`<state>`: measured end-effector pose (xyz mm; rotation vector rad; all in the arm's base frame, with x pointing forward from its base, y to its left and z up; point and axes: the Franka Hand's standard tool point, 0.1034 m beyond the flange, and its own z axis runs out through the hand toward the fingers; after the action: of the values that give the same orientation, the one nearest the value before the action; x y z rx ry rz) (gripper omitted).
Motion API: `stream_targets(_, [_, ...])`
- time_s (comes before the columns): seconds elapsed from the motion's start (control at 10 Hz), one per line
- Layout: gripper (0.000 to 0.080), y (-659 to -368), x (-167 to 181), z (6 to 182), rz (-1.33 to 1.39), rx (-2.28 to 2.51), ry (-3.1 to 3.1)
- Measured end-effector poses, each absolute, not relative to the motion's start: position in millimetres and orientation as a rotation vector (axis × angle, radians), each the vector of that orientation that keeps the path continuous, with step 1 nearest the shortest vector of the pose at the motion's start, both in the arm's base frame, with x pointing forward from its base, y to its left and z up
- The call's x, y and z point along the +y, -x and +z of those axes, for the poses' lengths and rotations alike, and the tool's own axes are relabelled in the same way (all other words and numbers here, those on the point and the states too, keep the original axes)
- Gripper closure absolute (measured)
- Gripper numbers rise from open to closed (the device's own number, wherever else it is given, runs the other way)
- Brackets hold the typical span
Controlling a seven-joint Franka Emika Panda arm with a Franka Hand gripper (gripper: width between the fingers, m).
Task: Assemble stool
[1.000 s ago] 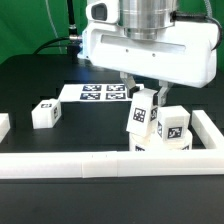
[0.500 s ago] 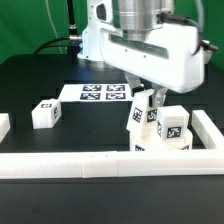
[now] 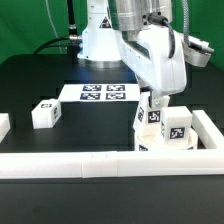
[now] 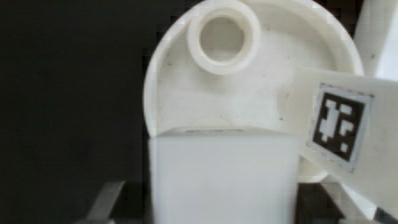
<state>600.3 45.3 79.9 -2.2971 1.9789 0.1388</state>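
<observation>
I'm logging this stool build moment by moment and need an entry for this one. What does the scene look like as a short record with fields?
held leg: white held leg, upright between the jaws, over the seat
jaws: closed on the held leg
seat: round white seat, with a round socket showing in the wrist view
second leg: tagged second leg, close beside the held leg, on the exterior view's right
loose leg: loose leg, alone on the table, on the exterior view's left
marker board: marker board, flat, behind the parts
rail: white rail, along the front
</observation>
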Motion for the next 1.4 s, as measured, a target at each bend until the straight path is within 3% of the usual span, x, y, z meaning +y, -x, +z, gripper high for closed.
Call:
stream_targets(0.8, [0.0462, -601.2, 62.3, 81.2, 0.230, 2.640, 1.534])
stream_targets(1.2, [0.0462, -602.1, 67.7, 81.9, 0.245, 2.651, 1.485])
stream_targets(1.3, [0.0285, -602.1, 68.1, 82.5, 0.246, 2.631, 1.518])
stream_targets(1.4, [0.0192, -603.6, 67.9, 88.4, 0.252, 2.567, 1.608])
